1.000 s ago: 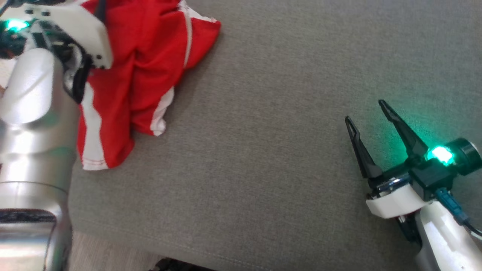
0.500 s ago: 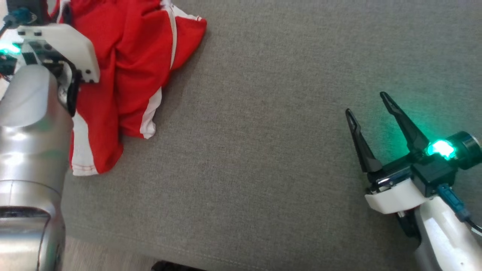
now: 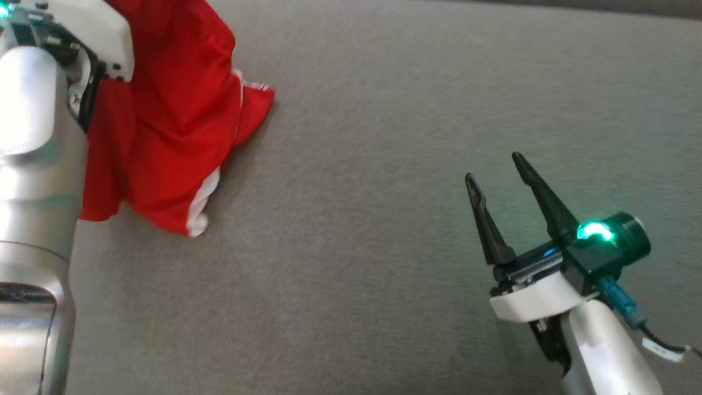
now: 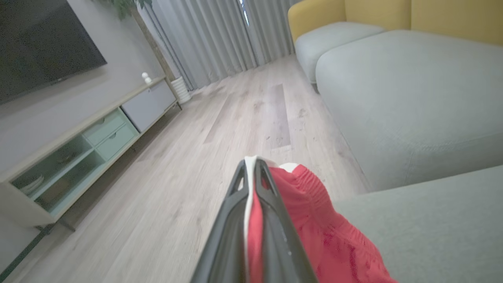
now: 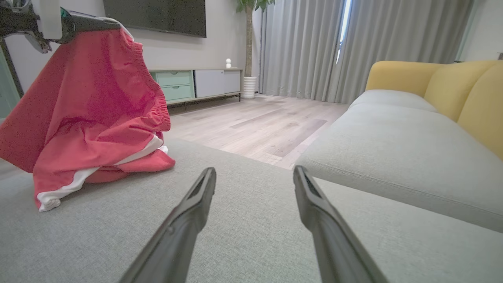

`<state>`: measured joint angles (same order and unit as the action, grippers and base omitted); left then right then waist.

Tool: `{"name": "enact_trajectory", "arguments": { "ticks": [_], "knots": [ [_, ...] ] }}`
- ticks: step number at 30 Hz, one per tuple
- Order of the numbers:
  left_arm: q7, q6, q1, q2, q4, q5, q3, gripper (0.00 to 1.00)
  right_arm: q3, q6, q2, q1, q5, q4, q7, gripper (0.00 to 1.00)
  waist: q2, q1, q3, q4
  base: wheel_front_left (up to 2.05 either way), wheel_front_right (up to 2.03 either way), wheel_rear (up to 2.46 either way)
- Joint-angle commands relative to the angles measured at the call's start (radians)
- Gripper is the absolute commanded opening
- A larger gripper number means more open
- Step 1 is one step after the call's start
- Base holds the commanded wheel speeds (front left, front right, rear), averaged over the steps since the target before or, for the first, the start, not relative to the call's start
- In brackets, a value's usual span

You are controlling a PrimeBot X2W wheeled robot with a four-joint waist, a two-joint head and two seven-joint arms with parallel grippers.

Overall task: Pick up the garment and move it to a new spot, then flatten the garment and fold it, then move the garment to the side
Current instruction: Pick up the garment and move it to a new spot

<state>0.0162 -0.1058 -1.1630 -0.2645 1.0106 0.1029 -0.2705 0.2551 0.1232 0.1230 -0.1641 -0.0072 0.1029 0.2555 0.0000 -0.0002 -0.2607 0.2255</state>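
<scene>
Robot lifts shorts at sofa's edge: the left gripper (image 4: 253,164) is clamped on the elastic waistband of a pair of red fabric shorts with white side stripes (image 5: 86,106), holding them up at the left side of a broad grey woven-fabric cushion (image 3: 356,263). The shorts hang in folds from the pinched waistband. Their lower hem and a white-striped leg rest on the cushion, close to its far edge, where the upholstery drops to a pale wood plank floor (image 5: 255,125). In the left wrist view the two dark fingers (image 4: 232,220) are pressed together with red and white cloth between them. The floor lies beyond their tips and the cushion's edge is just to their right.

The right gripper (image 3: 493,167) sits low over the right part of the cushion, well apart from the shorts, its fingers spread and holding nothing. Between it and the shorts lies a wide stretch of bare grey fabric. More of it runs ahead of the spread fingers to the cushion's far edge.

Near the cushion stands a sofa with a grey seat and mustard-yellow back cushions (image 5: 432,90). Further off, long grey curtains (image 5: 306,47) hang to the floor. A white ribbed pot holding a tall plant (image 5: 248,87) stands beside them, and a low cabinet with mint-green and grey drawer fronts (image 5: 196,84) runs along the wall beneath a dark flat screen (image 5: 157,15).
</scene>
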Motion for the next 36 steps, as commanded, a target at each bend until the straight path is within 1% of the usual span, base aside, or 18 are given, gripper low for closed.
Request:
{"name": "enact_trajectory", "arguments": {
  "ticks": [1, 4, 8, 11, 14, 15, 17, 21, 25, 28, 32, 36],
  "knots": [
    [-0.004, -0.003, -0.059, -0.055, -0.049, -0.007, 0.007, 0.0, 0.021, 0.008, -0.015, 0.017, 0.011, -0.027, 0.006, 1.0, 0.0, 0.0002, 0.077, -0.074, 0.0, 0.0, 0.0],
    [0.016, -0.017, -0.065, -0.038, -0.095, 0.015, -0.017, 0.0, 0.011, 0.008, -0.033, 0.04, 0.015, -0.025, 0.006, 1.0, 0.0, 0.0002, 0.127, -0.124, 0.0, 0.0, 0.0],
    [0.036, -0.023, -0.066, -0.024, -0.182, 0.041, -0.069, 0.0, 0.005, 0.008, -0.054, 0.066, 0.022, -0.026, 0.006, 1.0, 0.0, 0.0002, 0.179, -0.205, 0.0, 0.0, 0.0],
    [0.066, -0.024, -0.06, -0.007, -0.261, 0.106, -0.113, 0.0, 0.004, 0.008, -0.064, 0.077, 0.028, -0.03, 0.006, 1.0, 0.0, 0.0002, 0.204, -0.276, 0.0, 0.0, 0.0],
    [0.1, -0.025, -0.057, -0.005, -0.342, 0.169, -0.155, 0.0, 0.009, 0.008, -0.07, 0.08, 0.034, -0.034, 0.006, 1.0, 0.0, 0.0002, 0.215, -0.351, 0.0, 0.0, 0.0],
    [0.119, -0.025, -0.059, -0.003, -0.389, 0.198, -0.176, 0.0, 0.01, 0.008, -0.071, 0.078, 0.038, -0.037, 0.006, 1.0, 0.0, 0.0002, 0.216, -0.4, 0.0, 0.0, 0.0],
    [0.131, -0.025, -0.069, 0.012, -0.427, 0.225, -0.188, 0.0, 0.007, 0.008, -0.072, 0.073, 0.053, -0.043, 0.006, 1.0, 0.0, 0.0002, 0.21, -0.443, 0.0, 0.0, 0.0],
    [0.133, -0.025, -0.094, 0.061, -0.465, 0.256, -0.207, 0.0, 0.008, 0.008, -0.072, 0.063, 0.084, -0.051, 0.006, 1.0, 0.0, 0.0002, 0.2, -0.514, 0.0, 0.0, 0.0],
    [0.134, -0.025, -0.1, 0.106, -0.449, 0.268, -0.229, 0.0, 0.007, 0.008, -0.073, 0.059, 0.105, -0.054, 0.006, 1.0, 0.0, 0.0002, 0.198, -0.559, 0.0, 0.0, 0.0],
    [0.121, -0.023, -0.082, 0.113, -0.434, 0.265, -0.24, 0.0, 0.015, 0.008, -0.073, 0.056, 0.113, -0.054, 0.006, 1.0, 0.0, 0.0002, 0.198, -0.574, 0.0, 0.0, 0.0],
    [0.063, -0.02, 0.046, 0.115, -0.395, 0.322, -0.213, 0.0, 0.034, 0.008, -0.073, 0.059, 0.116, -0.047, 0.006, 1.0, 0.0, 0.0002, 0.217, -0.602, 0.0, 0.0, 0.0],
    [-0.02, -0.02, 0.226, 0.11, -0.37, 0.389, -0.185, 0.0, 0.03, 0.008, -0.073, 0.062, 0.109, -0.052, 0.006, 1.0, 0.0, 0.0002, 0.216, -0.594, 0.0, 0.0, 0.0]
  ]
}}
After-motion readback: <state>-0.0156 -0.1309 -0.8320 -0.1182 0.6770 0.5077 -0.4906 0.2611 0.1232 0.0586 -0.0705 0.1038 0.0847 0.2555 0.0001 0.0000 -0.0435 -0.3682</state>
